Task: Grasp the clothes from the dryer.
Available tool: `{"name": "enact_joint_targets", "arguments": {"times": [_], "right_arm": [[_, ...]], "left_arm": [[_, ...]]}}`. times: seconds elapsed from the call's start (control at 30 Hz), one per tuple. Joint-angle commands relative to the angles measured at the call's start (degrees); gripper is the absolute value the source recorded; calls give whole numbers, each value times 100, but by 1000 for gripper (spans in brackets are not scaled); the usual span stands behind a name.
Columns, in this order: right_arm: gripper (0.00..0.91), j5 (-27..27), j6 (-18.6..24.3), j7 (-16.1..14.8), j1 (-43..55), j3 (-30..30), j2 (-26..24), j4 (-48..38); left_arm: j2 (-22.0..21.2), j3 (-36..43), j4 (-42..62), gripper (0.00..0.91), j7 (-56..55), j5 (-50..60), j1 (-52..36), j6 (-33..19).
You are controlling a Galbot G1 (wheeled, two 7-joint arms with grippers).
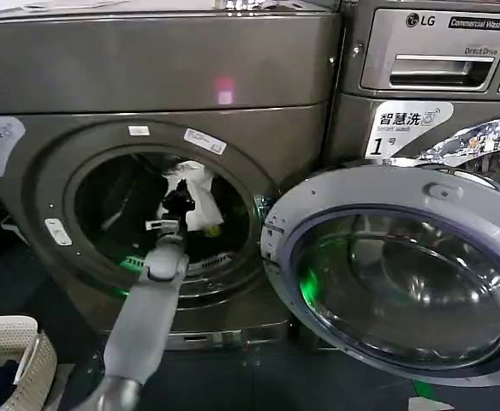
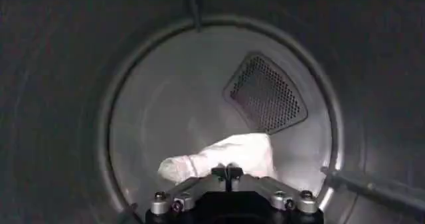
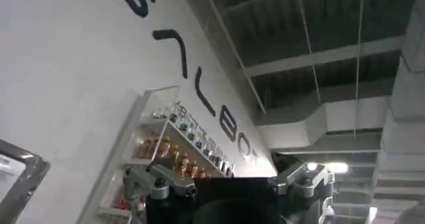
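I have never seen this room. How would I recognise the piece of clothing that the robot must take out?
Find the bronze-grey dryer on the left, its round door swung open to the right. Look into the dark porthole, where the left claw reaches in. The clothing is the crumpled white fabric at the claw, the only pale thing inside the drum.

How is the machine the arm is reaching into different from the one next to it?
The dryer stands with its door swung open, a white cloth inside; the LG washer is shut. The washer has a chrome ring, the dryer a small pink light. Both are bronze-grey with "1" stickers.
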Motion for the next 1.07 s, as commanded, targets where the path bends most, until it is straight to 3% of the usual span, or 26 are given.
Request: {"name": "enact_joint_targets", "arguments": {"times": [0.03,1.07], "right_arm": [[907,24,109,-3,-36,90,-22,-23],[907,57,138,-41,13,107,37,0]], "left_arm": [[-40,-121,-709,0,-218,12,542,-84],[-62,-162,-731,0,-94,89,561,-163]]}}
